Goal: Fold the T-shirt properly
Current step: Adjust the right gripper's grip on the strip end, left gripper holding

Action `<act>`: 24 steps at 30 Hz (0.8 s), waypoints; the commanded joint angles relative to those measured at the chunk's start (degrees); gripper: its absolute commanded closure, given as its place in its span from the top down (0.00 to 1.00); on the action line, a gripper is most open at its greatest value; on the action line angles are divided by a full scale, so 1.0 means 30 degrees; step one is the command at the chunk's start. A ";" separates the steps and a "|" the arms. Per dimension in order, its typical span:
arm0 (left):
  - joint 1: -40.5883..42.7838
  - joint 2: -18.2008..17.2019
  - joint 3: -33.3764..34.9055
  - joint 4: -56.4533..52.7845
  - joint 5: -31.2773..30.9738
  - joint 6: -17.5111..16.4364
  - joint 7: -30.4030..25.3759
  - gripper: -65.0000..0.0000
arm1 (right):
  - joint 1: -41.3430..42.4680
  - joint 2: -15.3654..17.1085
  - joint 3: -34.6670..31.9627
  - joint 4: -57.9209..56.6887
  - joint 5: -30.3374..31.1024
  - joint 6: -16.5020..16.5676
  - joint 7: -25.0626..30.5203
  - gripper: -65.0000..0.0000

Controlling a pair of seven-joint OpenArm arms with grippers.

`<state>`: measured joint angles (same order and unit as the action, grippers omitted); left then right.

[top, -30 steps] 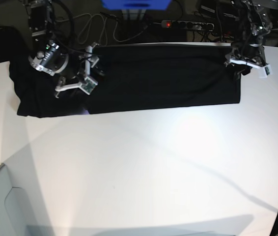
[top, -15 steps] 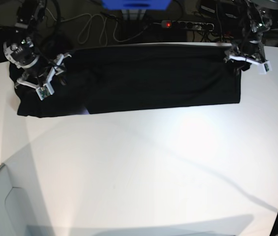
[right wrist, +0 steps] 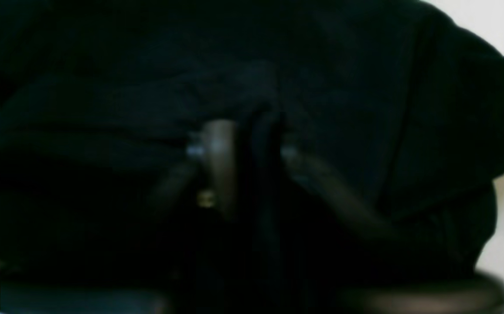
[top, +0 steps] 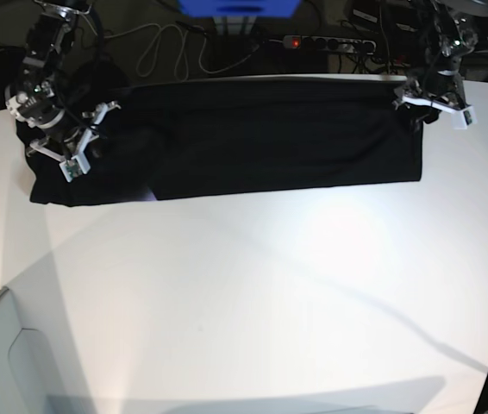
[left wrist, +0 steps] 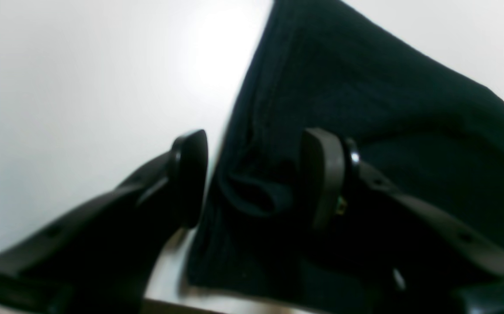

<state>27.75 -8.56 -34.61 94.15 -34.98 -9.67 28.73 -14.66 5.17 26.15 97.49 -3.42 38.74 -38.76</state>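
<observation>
The black T-shirt [top: 270, 134] lies as a long flat band along the far edge of the white table [top: 253, 293]. A sliver of purple print [top: 147, 197] peeks out at its front edge. My right gripper [top: 82, 142] sits on the shirt's left end. In the right wrist view its fingers [right wrist: 219, 161] are pinched together on a dark fold of the T-shirt [right wrist: 343, 87]. My left gripper [top: 416, 108] is at the shirt's far right corner. There its jaws [left wrist: 254, 183] stand open, with a rolled hem of the T-shirt [left wrist: 252, 198] between the two pads, not squeezed.
Behind the table lie a power strip [top: 326, 41] with a red light and loose cables [top: 166, 47]. A blue object [top: 240, 7] stands at the top edge. A grey surface [top: 3, 362] fills the near left corner. The table's far edge runs just behind the shirt.
My right arm has swung left from the shirt's left-middle to its left end, and its jaws have closed on the cloth. The left arm has barely moved and stays open.
</observation>
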 commanded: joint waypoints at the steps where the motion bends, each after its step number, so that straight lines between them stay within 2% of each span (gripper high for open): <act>1: 0.0055 -0.0151 -0.0112 0.0251 -0.0193 -0.0131 -0.0390 0.50 | 0.0094 0.0138 0.0089 0.0367 0.0159 0.0420 0.0306 0.00; 8: 0.0055 -0.0181 -0.0112 0.0251 -0.0193 -0.0131 -0.0390 0.50 | 0.0006 0.0167 0.0352 0.0894 0.0188 0.0420 0.0482 0.00; 15: 0.0055 -0.0151 -0.0112 0.0221 -0.0193 -0.0131 -0.0390 0.50 | -0.0023 -0.0390 0.1671 0.2770 0.0217 0.0420 0.0452 0.00; 24: 0.0026 -0.0122 -0.0112 0.0221 -0.0193 -0.0131 -0.0390 0.50 | 0.0651 -0.0243 0.1671 0.1246 0.0159 0.0420 0.0482 0.00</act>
<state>27.73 -8.40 -34.61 94.11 -34.96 -9.69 28.73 -13.17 3.75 30.96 100.33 -3.86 38.74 -38.48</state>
